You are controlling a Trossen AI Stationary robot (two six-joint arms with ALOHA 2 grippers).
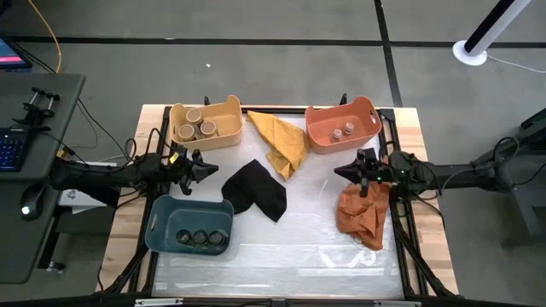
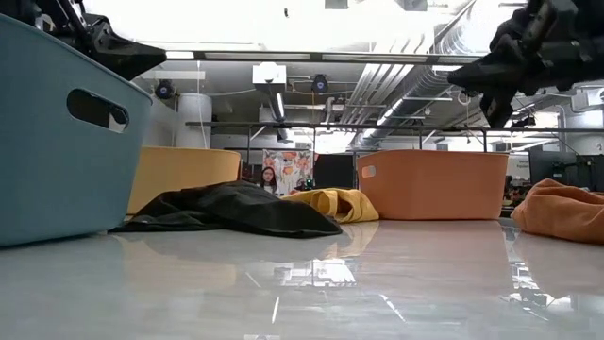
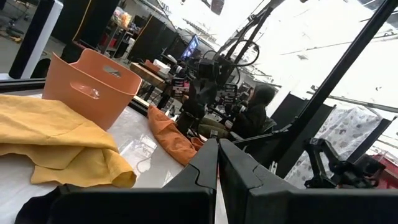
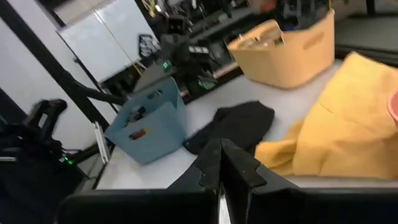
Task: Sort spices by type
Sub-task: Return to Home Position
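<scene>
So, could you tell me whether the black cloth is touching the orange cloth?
Apart. The high view shows a wide strip of bare table between the black cloth and the orange cloth.

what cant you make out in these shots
- High view: jars too small to read labels.
- Low view: jars hidden by the walls of the blue bin, yellow bin and orange bin.
- Low view: left hand and right hand partly cut by the top edge.
- Right wrist view: yellow bin's contents blurred.
</scene>
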